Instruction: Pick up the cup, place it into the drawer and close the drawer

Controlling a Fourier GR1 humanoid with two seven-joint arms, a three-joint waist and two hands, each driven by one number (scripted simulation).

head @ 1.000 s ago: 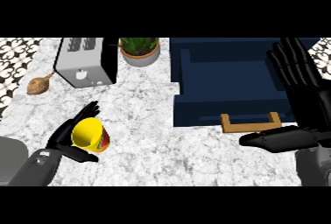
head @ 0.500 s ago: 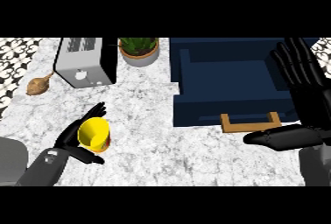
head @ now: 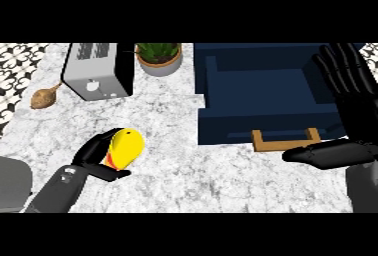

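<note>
Head view, left hand (head: 94,159): it is curling fingers and thumb round the yellow cup (head: 124,148), which is lying tilted in that grasp over the counter (head: 184,180), toward its front-left part.
Head view, right hand (head: 347,100): fingers are standing straight and spread, resting at the right edge beside the drawer (head: 258,95).
Drawer: it is sitting open, its dark blue well facing up, wooden handle (head: 286,140) toward the front.
Cup handling: looking light, rigid and smooth, so likely slippery; wrapping round its body seems the safest hold.
Clutter: toaster (head: 100,70) and potted plant (head: 159,57) are standing along the back edge.
</note>
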